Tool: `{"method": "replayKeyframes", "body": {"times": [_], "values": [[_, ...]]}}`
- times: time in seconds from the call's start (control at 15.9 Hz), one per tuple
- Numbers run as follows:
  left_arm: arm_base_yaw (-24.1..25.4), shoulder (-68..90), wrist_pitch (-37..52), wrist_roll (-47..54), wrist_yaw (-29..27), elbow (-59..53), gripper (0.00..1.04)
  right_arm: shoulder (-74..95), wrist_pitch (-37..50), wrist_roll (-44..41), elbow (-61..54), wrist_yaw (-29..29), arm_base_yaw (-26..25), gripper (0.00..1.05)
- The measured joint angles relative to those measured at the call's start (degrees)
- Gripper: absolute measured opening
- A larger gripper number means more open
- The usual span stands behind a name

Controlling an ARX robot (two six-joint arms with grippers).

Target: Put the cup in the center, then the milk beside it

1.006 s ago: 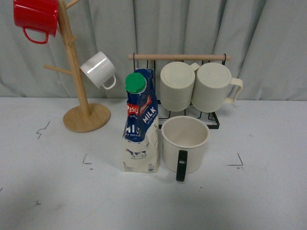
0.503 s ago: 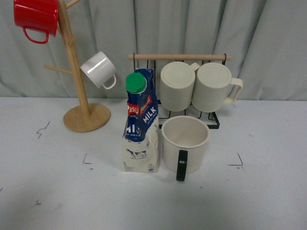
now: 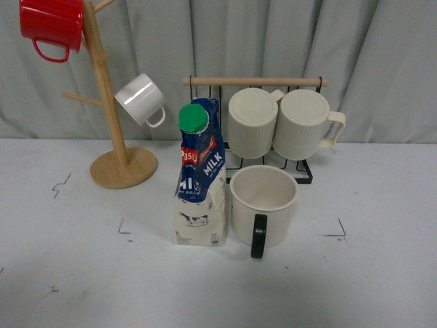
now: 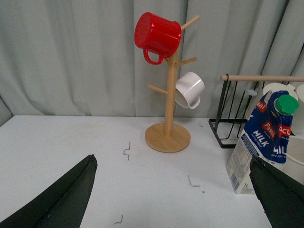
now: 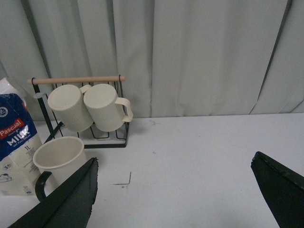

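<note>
The cup [image 3: 263,203] was seen upright on the table [image 3: 382,273], black handle turned toward the camera, with the milk [image 3: 201,179] set just beside it — on its left, nearly touching. Both were framed by the corner marks. Behind them a wire rack [image 3: 300,167] held two ribbed mugs [image 3: 276,123]. The left gripper [image 4: 173,199] and right gripper [image 5: 178,202] were spread wide — nothing was held.

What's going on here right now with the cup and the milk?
Nothing is being handled. The cup stands upright in the middle of the table, and the milk stands right beside it. The left pincer and right pincer are both open, empty and away from them.
</note>
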Motion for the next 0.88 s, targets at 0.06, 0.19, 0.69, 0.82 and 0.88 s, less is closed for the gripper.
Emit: {"method": "replayKeyframes", "body": {"times": [0.06,0.19,0.69,0.82,0.88], "values": [[0.0,0.0,0.0,0.0,0.0,0.0,0.98,0.0,0.0,0.0,0.0,0.0,0.0,0.98],[0.0,0.0,0.0,0.0,0.0,0.0,0.98,0.0,0.0,0.0,0.0,0.0,0.0,0.98],[0.0,0.0,0.0,0.0,0.0,0.0,0.98,0.0,0.0,0.0,0.0,0.0,0.0,0.98],[0.0,0.0,0.0,0.0,0.0,0.0,0.98,0.0,0.0,0.0,0.0,0.0,0.0,0.98],[0.0,0.0,0.0,0.0,0.0,0.0,0.98,0.0,0.0,0.0,0.0,0.0,0.0,0.98]]}}
